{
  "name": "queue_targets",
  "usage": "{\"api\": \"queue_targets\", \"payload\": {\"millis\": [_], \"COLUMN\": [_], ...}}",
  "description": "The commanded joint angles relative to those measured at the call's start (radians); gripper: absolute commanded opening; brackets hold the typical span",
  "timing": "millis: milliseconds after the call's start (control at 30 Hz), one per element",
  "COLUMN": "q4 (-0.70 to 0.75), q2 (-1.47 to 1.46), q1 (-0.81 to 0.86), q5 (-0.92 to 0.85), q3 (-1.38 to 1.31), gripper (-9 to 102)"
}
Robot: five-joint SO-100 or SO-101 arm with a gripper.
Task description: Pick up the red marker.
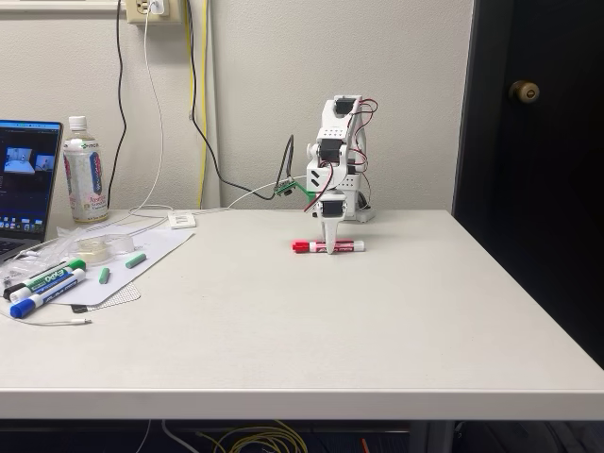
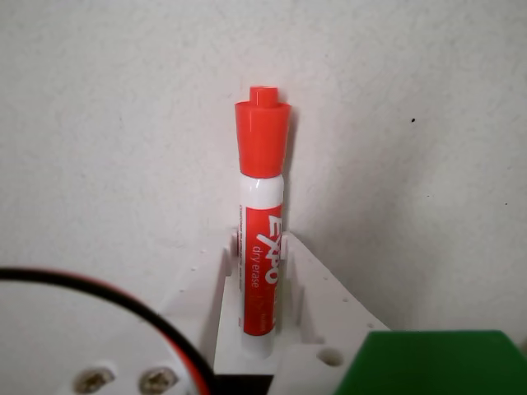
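The red marker [image 1: 350, 246] lies flat on the white table [image 1: 311, 330], just in front of the arm's base. In the wrist view the red marker [image 2: 263, 148] runs lengthwise, with its red cap pointing away and its white barrel with the red label between the fingers. My gripper [image 1: 330, 249] points straight down onto the middle of the barrel. In the wrist view my gripper [image 2: 262, 244] has both white fingers [image 2: 306, 271] pressed against the sides of the barrel. The marker still rests on the table.
At the left of the fixed view lie a green-capped marker [image 1: 52, 276] and a blue-capped marker [image 1: 38, 297] on a sheet, with a tape roll [image 1: 92, 247], a bottle [image 1: 85, 170] and a laptop [image 1: 24, 179]. Cables hang down the wall behind the arm.
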Motion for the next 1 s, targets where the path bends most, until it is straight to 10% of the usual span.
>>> {"api": "queue_targets", "payload": {"millis": [0, 967], "q4": [0.000, -0.046], "q2": [0.028, 0.137], "q1": [-0.012, -0.018], "q5": [0.006, 0.018], "q3": [-0.031, -0.031], "gripper": [4, 2]}}
